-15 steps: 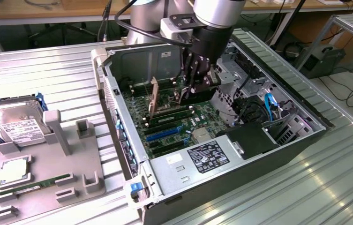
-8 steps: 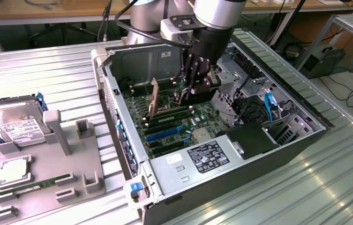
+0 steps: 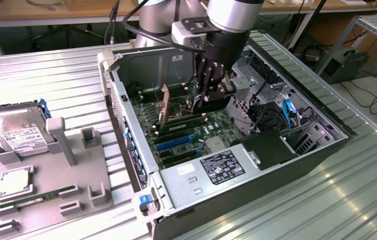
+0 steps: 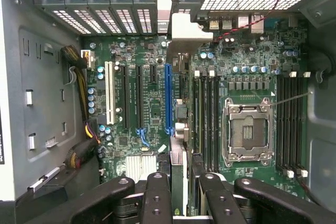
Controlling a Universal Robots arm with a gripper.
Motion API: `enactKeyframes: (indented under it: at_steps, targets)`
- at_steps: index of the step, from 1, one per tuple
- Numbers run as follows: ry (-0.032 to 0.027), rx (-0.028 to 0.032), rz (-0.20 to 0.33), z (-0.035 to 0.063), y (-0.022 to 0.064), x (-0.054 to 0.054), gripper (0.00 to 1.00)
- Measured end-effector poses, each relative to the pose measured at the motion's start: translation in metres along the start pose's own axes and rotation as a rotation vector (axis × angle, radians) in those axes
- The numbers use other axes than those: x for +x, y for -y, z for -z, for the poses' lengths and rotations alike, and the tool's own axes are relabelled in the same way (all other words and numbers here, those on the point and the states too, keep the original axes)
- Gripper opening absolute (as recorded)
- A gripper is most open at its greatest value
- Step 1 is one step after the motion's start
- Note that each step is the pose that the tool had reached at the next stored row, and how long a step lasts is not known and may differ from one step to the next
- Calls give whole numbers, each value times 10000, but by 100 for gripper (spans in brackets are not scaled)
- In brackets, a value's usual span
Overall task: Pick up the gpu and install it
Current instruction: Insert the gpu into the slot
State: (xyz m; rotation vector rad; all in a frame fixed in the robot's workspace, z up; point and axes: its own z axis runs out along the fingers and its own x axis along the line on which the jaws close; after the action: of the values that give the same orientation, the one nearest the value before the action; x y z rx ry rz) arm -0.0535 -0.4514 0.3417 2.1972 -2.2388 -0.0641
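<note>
Open PC case (image 3: 134,150) lies on its side on the ribbed metal desk (image 3: 54,80), motherboard (image 3: 195,132) facing up. On the exterior view's left a grey fixture tray (image 3: 74,185) carries a hard drive (image 3: 18,132), a CPU (image 3: 16,181) and a green memory stick (image 3: 34,197).

Arm reaches down into the case from above. End effector (image 3: 205,92) sits low over the board, partly closed and clamped on the gpu (image 3: 165,107). Card stands on edge, thin, brownish PCB face showing in the exterior view. In the wrist view the gpu (image 4: 178,129) runs edge-on straight out from between the fingers (image 4: 156,198), silver bracket end toward the case's rear slot grilles.

Key relation: card hangs directly below the end effector, long axis parallel to the expansion slots. It lies just beside the long blue slot (image 4: 168,98), between that slot and the memory slots (image 4: 206,119). I judge it not seated; whether the edge connector touches any slot, can't tell. The empty CPU socket (image 4: 248,129) sits further off on the far side of the memory slots.
</note>
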Motion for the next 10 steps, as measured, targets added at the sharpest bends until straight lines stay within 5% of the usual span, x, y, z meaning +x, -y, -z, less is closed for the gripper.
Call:
enactKeyframes:
  at_steps: [10]
  targets:
    - [0, 0, 0, -20, -3, 23, 26]
